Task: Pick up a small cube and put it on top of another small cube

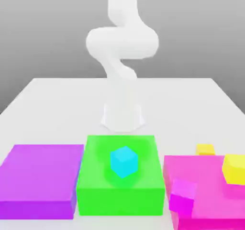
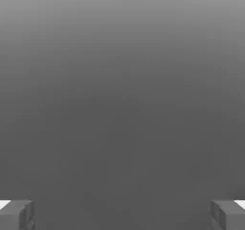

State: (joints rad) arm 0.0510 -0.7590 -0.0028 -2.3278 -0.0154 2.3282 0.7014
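Three broad, flat blocks line the near part of the tabletop (image 1: 57,109), with the green block (image 1: 119,201) in the middle. Just beside it, toward the exterior view's right, is the pink block (image 1: 206,179); just beside it, toward the exterior view's left, is the purple block (image 1: 40,171). The magenta cube (image 1: 183,195) sits tilted at the pink block's edge that faces the green block. The lemon-yellow cube (image 1: 234,169) is on the pink block, farther from the green block than the magenta one. The cyan cube (image 1: 124,162) rests on top of the green block, one corner toward the viewer. Past the pink block's far edge, to the exterior view's right of the green block, is the golden yellow cube (image 1: 206,149), its lower part hidden. Beyond the green block stands the white arm (image 1: 122,42). In the hand view the pincer (image 2: 122,217) is spread wide, nothing between its fingers.
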